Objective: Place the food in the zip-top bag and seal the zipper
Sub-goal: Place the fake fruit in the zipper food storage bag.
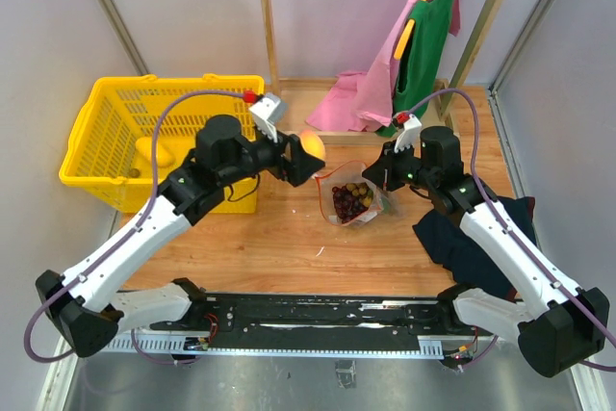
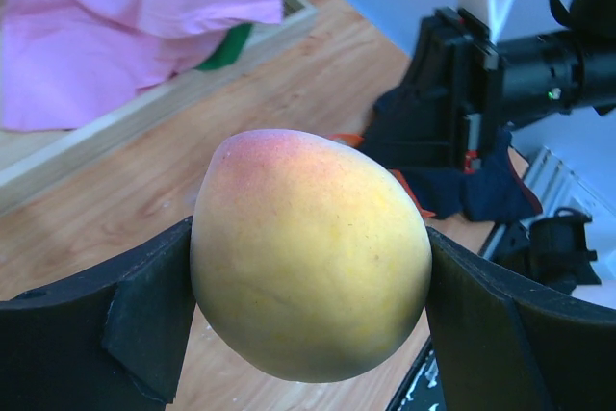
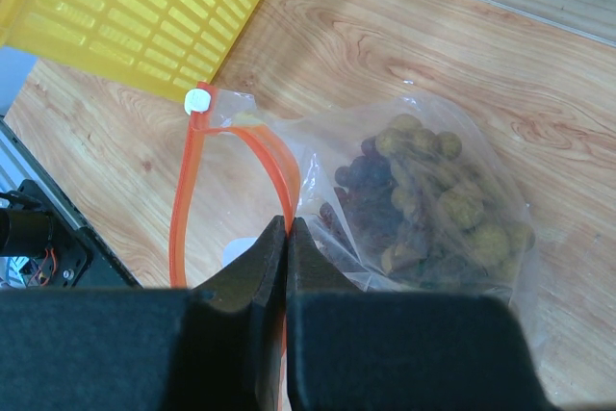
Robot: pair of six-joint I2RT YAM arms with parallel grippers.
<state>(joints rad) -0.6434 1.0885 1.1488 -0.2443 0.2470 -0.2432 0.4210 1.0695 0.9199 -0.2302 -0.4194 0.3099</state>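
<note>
yellow fruit point(image 2: 308, 252) fills left wrist view, clamped by flanks in left claw point(image 1: 306, 161), hovering just beside bag mouth. looks smooth, hard, light; likely slips unless held across middle. right claw point(image 3: 289, 238) pinches zipper point(image 3: 181, 209) lip, propping zip-top bag point(image 3: 481, 170) open on worktop point(image 1: 260, 238); grapes point(image 3: 423, 190) inside. film floppy, so strip probably firmer hold.

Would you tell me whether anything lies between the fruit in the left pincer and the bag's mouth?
Nothing visible does. The yellow fruit in the left pincer is beside the zip-top bag, whose zipper the right pincer pinches, mouth open.
</note>
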